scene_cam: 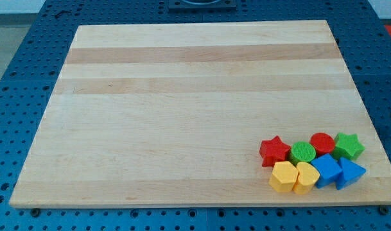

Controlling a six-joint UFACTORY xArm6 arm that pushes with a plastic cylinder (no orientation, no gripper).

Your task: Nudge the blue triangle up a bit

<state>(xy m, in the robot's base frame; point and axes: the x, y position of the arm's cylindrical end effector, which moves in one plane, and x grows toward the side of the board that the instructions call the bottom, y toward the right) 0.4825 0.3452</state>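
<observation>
Eight coloured blocks crowd the bottom right corner of a pale wooden board (182,109), which rests on a blue perforated table (28,58). The blue triangle (350,173) sits at the right end of the cluster's lower row, near the board's right edge and close to its bottom edge. Its left side touches a blue cube (327,169), and a green star (348,146) lies just above it.

The lower row runs, from the view's left, yellow hexagon (284,176), yellow heart-shaped block (305,177), blue cube, blue triangle, all packed side by side. The upper row runs red star (275,151), green cylinder (303,153), red cylinder (322,142), green star, each touching or nearly touching its neighbour. The two rows press against each other with no clear gap between them.

My tip does not show anywhere in the view, so its place relative to the blocks cannot be told, but the arm's end points straight down. A dark fixture (201,4) shows at the view's top edge, beyond the far side of the board.
</observation>
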